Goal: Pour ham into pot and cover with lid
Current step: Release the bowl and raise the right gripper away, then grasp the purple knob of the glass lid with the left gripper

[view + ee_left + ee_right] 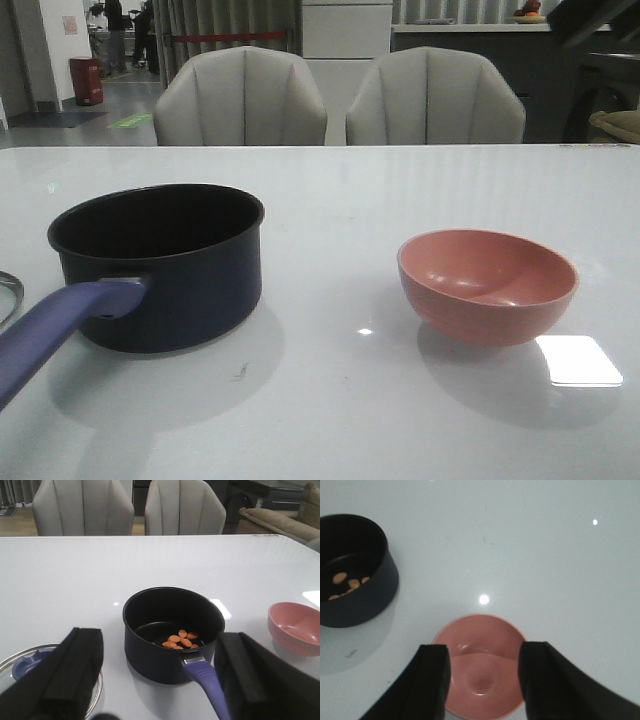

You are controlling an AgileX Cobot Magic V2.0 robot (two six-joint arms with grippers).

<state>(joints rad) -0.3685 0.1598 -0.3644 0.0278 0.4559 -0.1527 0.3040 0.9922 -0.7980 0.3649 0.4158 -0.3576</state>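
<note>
Glossy white table (330,200), matt pot (185,290)

1. Left gripper (160,680): two matte black, blocky fingers (75,665) are showing flat faces.
2. Right gripper (482,680): black fingers (427,685) are appearing smooth, with squared tips.

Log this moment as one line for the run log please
ham: in pot | pink bowl: empty, upright | lid: on table, pot uncovered | left hand: open | right hand: open above bowl
</note>
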